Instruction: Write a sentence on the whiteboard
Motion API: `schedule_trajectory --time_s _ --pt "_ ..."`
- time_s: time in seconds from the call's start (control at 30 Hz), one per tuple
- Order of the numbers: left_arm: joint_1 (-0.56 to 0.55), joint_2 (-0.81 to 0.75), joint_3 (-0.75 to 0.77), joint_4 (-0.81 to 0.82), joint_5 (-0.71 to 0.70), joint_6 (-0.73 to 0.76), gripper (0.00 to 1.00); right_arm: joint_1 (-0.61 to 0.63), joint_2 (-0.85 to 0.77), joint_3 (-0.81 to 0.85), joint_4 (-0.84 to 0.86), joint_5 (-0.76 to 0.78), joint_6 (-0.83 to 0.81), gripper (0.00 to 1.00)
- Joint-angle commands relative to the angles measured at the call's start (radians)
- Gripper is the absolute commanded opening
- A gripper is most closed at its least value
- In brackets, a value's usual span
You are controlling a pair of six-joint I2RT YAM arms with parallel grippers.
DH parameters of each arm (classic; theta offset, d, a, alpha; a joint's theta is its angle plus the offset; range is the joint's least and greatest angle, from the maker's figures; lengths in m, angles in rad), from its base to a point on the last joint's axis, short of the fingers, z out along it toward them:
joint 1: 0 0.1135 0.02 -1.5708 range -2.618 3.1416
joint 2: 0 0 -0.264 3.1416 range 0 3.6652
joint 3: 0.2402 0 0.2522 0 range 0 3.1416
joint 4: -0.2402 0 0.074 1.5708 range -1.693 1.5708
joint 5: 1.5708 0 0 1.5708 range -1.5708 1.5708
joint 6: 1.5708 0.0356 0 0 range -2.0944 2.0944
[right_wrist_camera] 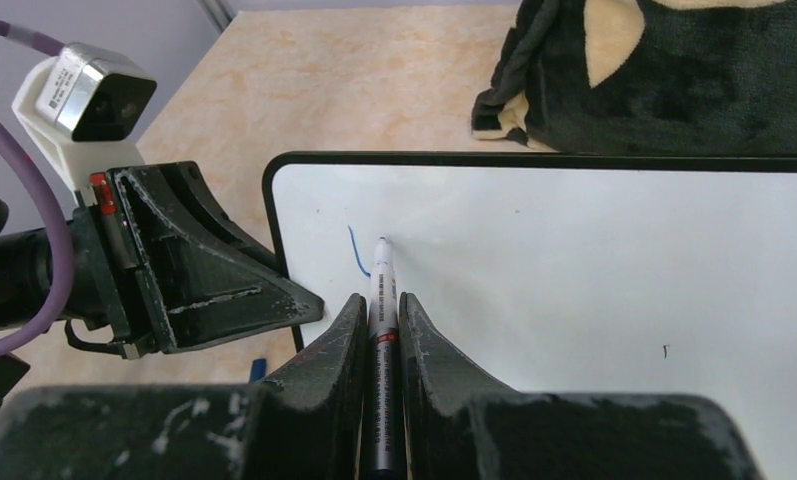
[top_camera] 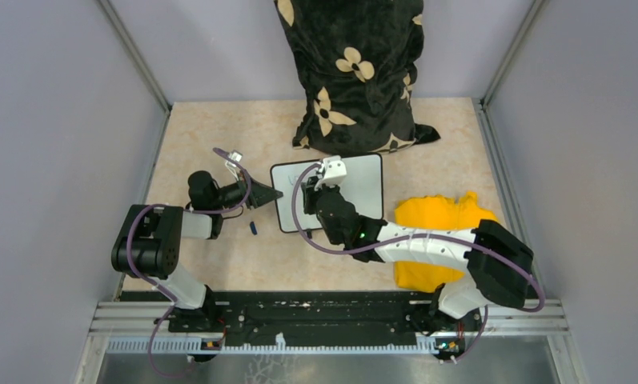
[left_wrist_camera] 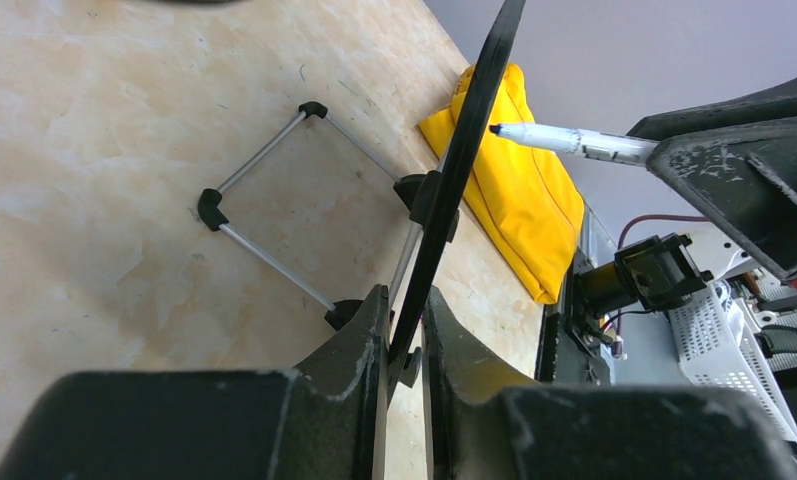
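Whiteboard (top_camera: 362, 186) edge pinched between left fingers (left_wrist_camera: 357, 345); right fingers (right_wrist_camera: 336, 352) clamp marker (right_wrist_camera: 382, 300), tip touching its surface.

Left hand (left_wrist_camera: 405, 305) pinched shut; right hand (right_wrist_camera: 382, 305) clamped, nearly level.

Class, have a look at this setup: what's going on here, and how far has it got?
Two robot arms are working on a small whiteboard. The left claw is clamped on the board's left edge, apparently steadying it. The right claw grips a marker with its tip at the board near that edge. Only one short blue stroke is there, so the writing has barely begun. A yellow cloth lies to the right, untouched.
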Motion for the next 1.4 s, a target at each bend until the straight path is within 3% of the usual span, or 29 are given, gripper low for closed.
schedule_trajectory --time_s 0.0,1.13,1.37 --pt "0.004 0.001 0.008 0.011 0.016 0.016 0.15 -0.013 0.015 0.049 0.024 0.01 0.003 0.0" --pt "0.004 -0.005 0.01 0.006 0.012 0.017 0.13 0.018 0.075 -0.01 -0.103 -0.145 0.1 0.0" --pt "0.004 -0.005 0.01 0.004 0.011 0.02 0.13 0.018 -0.033 -0.015 -0.106 -0.132 0.086 0.0"
